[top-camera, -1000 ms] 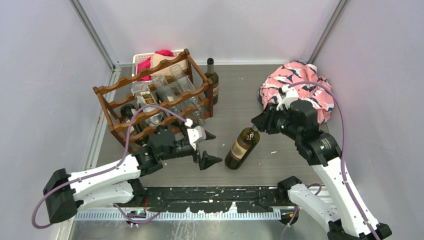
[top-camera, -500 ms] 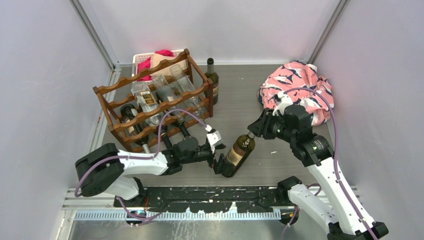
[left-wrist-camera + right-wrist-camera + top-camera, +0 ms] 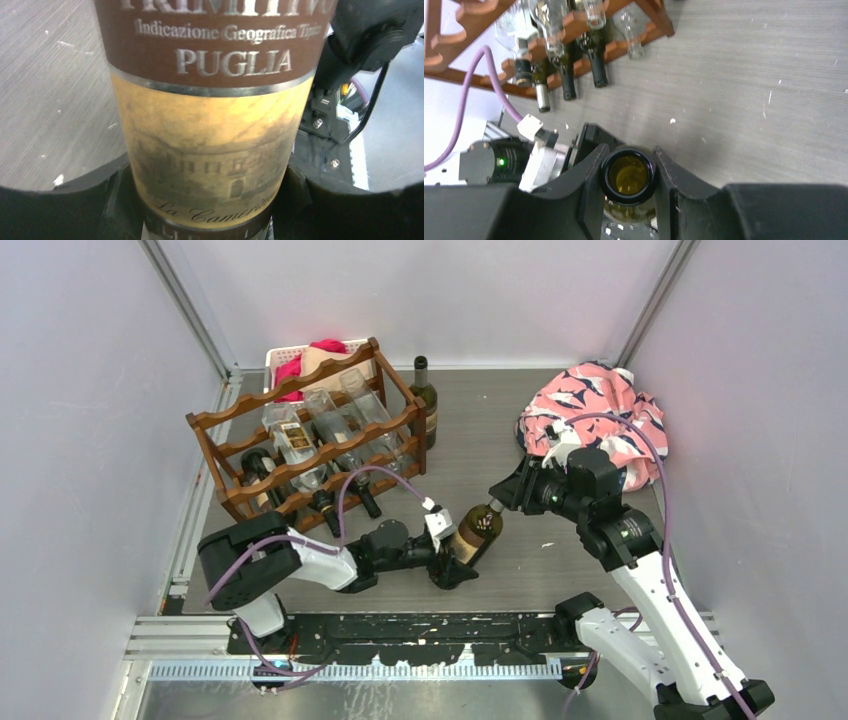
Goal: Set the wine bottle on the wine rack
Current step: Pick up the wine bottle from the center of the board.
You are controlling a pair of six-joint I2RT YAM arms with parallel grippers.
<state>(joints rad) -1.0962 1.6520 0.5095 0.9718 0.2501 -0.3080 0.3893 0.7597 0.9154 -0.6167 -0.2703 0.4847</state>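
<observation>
My right claw [image 3: 629, 172] pinches the wine bottle [image 3: 473, 533] at its neck. My left claw [image 3: 450, 552] straddles its body, and it grips. Next I'd open my right claw.

The bottle [image 3: 476, 535] is dark, glossy glass; its label [image 3: 210, 150] is matt paper, tan and aged-looking, under a brown band with shiny silver print. The rack [image 3: 300, 440] at ten o'clock is reddish-brown wood with a slight varnish sheen, and holds clear and dark glass. The table [image 3: 500, 430] is grey, matt and finely grained. The fingers [image 3: 674, 185] are matt black plastic, the arm shells [image 3: 662, 605] smooth white plastic, the cable [image 3: 484, 50] smooth purple. The cloth [image 3: 600, 410] at two o'clock is soft pink printed fabric. The basket [image 3: 285, 355] at eleven o'clock is white plastic.
</observation>
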